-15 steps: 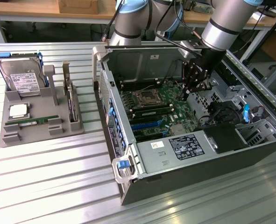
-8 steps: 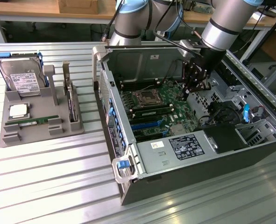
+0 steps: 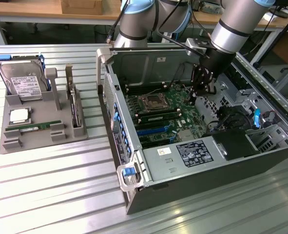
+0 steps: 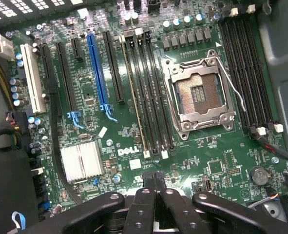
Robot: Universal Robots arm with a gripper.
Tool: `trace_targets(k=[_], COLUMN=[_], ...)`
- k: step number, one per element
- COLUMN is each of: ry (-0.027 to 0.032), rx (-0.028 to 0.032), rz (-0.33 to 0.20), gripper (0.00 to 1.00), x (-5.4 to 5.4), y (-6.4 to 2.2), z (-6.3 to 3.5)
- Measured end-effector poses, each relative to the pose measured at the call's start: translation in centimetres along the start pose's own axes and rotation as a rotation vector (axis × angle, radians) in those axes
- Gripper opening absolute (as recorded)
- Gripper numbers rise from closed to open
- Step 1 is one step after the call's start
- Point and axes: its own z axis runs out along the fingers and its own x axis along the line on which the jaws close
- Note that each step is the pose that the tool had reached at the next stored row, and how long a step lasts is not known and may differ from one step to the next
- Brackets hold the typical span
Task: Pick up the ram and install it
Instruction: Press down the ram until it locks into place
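exterior view looks down from afar at the open computer case (image 3: 192, 161); wrist view faces its motherboard (image 4: 134, 161) closely.

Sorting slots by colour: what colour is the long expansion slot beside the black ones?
Blue slot, clearest in the wrist view.

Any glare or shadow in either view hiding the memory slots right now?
Exterior view: bright glare streaks on the ribbed table, and the motherboard sits shaded inside the case. Wrist view: light sheen across the board, memory slots readable, shut gripper dark in the foreground.

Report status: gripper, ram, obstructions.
Gripper shut, empty, over motherboard. Ram in grey holder, untouched. A stick seated in one slot.
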Motion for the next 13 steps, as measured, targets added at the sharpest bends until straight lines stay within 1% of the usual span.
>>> trace_targets(k=[3, 8, 13], ry=[0.0052, 0.0092, 0.0115], rx=[0.0007, 0.0011, -0.0001], rz=[0.035, 0.072, 0.159], gripper=[0.11, 0.11, 0.11], x=[0.00, 0.00, -0.01], y=[0.00, 0.00, -0.01], z=[0.02, 0.03, 0.06])
